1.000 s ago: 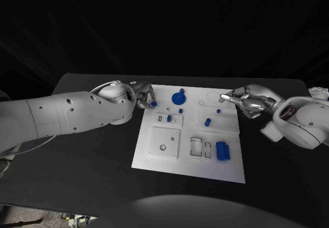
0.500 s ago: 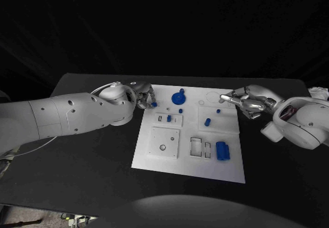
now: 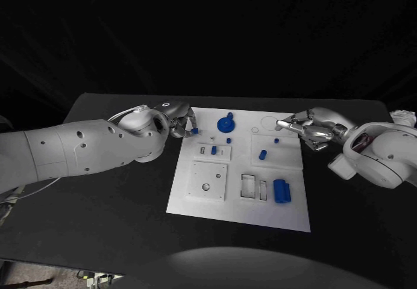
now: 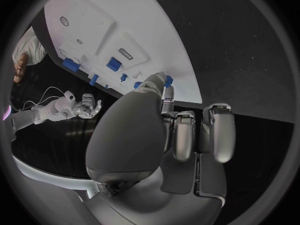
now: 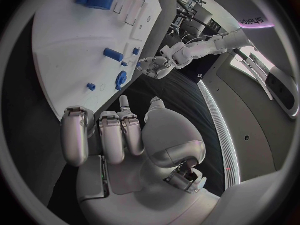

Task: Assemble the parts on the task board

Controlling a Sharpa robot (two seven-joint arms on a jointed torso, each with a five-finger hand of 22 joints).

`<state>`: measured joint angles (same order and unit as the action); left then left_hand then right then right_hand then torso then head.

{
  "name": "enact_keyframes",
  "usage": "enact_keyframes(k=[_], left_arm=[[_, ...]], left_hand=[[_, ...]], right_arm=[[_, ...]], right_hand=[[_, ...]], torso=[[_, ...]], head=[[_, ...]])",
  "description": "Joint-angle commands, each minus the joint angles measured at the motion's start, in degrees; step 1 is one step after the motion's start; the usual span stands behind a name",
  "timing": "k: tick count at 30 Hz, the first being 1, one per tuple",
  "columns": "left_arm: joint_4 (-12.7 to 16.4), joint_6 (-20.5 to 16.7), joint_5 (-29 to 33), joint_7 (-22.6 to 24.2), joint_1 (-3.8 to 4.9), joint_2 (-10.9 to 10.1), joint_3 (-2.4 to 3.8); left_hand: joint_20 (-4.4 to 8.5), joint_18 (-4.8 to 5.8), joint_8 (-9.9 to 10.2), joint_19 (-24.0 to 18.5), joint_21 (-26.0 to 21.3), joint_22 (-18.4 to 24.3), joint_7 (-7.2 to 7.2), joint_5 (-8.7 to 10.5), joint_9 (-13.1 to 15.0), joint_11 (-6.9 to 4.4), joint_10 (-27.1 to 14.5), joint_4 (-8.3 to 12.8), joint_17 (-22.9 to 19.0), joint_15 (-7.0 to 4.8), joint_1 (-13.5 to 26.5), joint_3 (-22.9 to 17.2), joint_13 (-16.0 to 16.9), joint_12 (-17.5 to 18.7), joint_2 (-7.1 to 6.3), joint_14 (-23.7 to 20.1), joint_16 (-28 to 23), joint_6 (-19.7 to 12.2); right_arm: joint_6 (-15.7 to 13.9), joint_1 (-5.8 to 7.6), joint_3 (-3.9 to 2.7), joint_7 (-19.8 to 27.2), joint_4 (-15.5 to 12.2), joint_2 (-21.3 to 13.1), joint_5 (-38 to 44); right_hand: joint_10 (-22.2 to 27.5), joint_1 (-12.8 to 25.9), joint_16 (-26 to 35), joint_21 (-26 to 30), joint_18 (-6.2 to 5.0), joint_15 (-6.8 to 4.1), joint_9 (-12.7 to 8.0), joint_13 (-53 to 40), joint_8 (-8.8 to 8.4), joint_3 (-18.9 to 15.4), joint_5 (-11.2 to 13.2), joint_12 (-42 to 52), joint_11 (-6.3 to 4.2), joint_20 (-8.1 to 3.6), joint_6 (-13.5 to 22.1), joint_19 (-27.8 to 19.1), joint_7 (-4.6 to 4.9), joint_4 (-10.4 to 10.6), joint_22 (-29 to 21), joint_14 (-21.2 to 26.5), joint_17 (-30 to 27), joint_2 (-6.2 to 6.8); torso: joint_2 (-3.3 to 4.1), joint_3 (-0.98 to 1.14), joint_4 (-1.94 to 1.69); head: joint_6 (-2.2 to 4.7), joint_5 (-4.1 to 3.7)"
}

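Blue part (image 3: 196,131) pinched in left hand (image 3: 181,124)

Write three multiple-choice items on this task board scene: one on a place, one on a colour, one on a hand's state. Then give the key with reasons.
1. Where does the left hand sit?
A. at the far left edge of the task board
B. over the board's near right corner
C. off the table

2. What colour is the round disc part at the board's far side?
A. red
B. blue
C. green

3. What is the right hand doing?
A. gripping the large block part
B. lying flat on the board's middle
C. holding nothing, fingers curled in, by the board's far right edge

Key: 1 A, the head view shows it beside a small blue part there. 2 B, it shows blue. 3 C, the right wrist view shows curled fingers with nothing in them.
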<state>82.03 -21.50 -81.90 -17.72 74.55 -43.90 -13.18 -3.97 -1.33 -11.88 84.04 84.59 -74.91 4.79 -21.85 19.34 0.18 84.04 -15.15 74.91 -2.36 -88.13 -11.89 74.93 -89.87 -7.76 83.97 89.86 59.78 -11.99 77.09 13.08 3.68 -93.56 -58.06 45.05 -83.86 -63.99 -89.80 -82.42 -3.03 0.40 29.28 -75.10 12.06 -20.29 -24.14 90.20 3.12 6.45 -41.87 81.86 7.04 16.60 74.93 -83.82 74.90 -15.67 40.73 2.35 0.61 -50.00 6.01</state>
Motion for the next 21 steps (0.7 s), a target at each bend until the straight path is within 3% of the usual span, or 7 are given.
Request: enact_keyframes(k=[1,7,11,13,16,21], left_arm=[[1.52,-3.15,-3.76,2.94,0.7,-0.8,0.09],[5.6,-4.16,-5.34,4.26,2.85,-3.41,0.12],[8.88,-4.1,-5.97,3.97,4.55,-4.82,0.14],[10.55,-4.35,-6.21,3.87,5.24,-5.29,0.15],[12.98,-4.56,-6.69,3.7,5.93,-5.56,0.17],[15.5,-3.36,-7.04,3.26,6.31,-4.94,0.18]], left_hand=[[0.16,0.01,-0.15,2.72,0.3,-13.34,0.01,-0.36,0.06,0.12,5.96,0.11,15.09,-0.2,-0.15,-0.34,15.07,-0.13,0.19,6.03,0.14,0.58],[0.15,0.07,-0.07,2.88,0.55,-13.42,-0.03,-0.45,-0.08,0.1,5.96,0.02,15.09,-0.2,-0.13,-0.43,15.07,-0.13,0.12,6.03,0.14,0.76],[0.14,0.07,0.19,2.88,0.54,-13.42,-0.05,-0.13,-0.38,0.09,5.96,-0.22,15.09,-0.21,-0.06,-0.6,15.07,-0.13,-0.12,6.03,0.14,1.01],[0.13,0.08,0.4,2.92,0.59,-13.44,-0.03,0.08,-0.57,0.1,5.96,-0.41,15.09,-0.21,0.06,-0.65,15.07,-0.13,-0.27,6.03,0.14,1.01],[0.13,0.09,0.48,2.93,0.61,-13.44,-0.02,0.13,-0.64,0.11,5.96,-0.48,15.09,-0.21,0.09,-0.67,15.07,-0.13,-0.32,6.03,0.14,1.01],[0.13,0.1,0.65,2.97,0.66,-13.46,-0.02,0.29,-0.8,0.11,5.96,-0.64,15.09,-0.21,0.19,-0.75,15.07,-0.13,-0.42,6.03,0.14,1.09]], right_arm=[[0.42,-0.05,0.0,0.76,0.04,0.58,-0.32],[0.44,-0.04,-0.02,1.34,0.15,2.41,-2.14],[1.09,-0.04,-0.03,0.74,0.02,3.93,-5.3],[1.56,-0.03,-0.04,0.28,-0.08,4.77,-6.97],[2.5,-0.03,-0.05,-0.59,-0.21,6.14,-9.64],[4.7,-0.02,-0.06,-2.38,0.04,8.25,-12.64]], right_hand=[[-6.14,-0.19,-0.2,0.32,0.51,-0.24,0.11,-14.9,0.04,0.29,0.45,-0.2,-0.38,0.16,-0.46,-0.42,0.19,0.03,11.74,-6.18,15.1,-0.31],[-6.14,-1.95,-0.2,0.39,0.49,-0.15,0.24,-14.9,0.07,1.14,0.55,-0.2,-0.3,0.24,-0.7,-0.5,0.3,-0.81,11.71,-6.18,15.1,-0.33],[-6.14,-10.85,-0.2,0.37,0.48,-0.45,0.35,-14.9,-0.05,5.17,0.44,-0.2,-0.63,0.08,-0.73,-0.46,-0.01,-7.38,11.72,-6.18,15.1,1.1],[-6.14,-12.36,-0.2,0.4,0.47,-0.46,0.37,-14.9,-0.01,5.99,0.81,-0.2,-0.61,0.01,-0.82,-0.46,0.05,-8.59,11.71,-6.18,15.1,1.6],[-6.14,-12.4,-0.2,0.58,0.42,-0.42,0.38,-14.9,0.03,6.17,1.16,-0.2,-0.5,0.02,-0.9,-0.65,0.23,-8.64,11.63,-6.18,15.1,1.71],[-6.14,-9.79,-0.2,1.31,0.23,0.01,0.24,-14.9,-0.36,6.01,0.75,-0.2,0.04,0.3,-0.1,-1.39,0.81,-6.48,11.34,-6.18,15.1,1.46]], torso=[[0.0,0.03,0.03],[0.04,0.02,-0.03],[-0.02,-0.02,-0.09],[-0.07,-0.02,-0.07],[-0.09,-0.06,0.0],[-0.07,-0.16,0.01]], head=[[0.0,0.14],[0.0,0.03],[0.0,0.08],[0.0,0.17],[0.0,-0.03],[0.0,-0.52]])
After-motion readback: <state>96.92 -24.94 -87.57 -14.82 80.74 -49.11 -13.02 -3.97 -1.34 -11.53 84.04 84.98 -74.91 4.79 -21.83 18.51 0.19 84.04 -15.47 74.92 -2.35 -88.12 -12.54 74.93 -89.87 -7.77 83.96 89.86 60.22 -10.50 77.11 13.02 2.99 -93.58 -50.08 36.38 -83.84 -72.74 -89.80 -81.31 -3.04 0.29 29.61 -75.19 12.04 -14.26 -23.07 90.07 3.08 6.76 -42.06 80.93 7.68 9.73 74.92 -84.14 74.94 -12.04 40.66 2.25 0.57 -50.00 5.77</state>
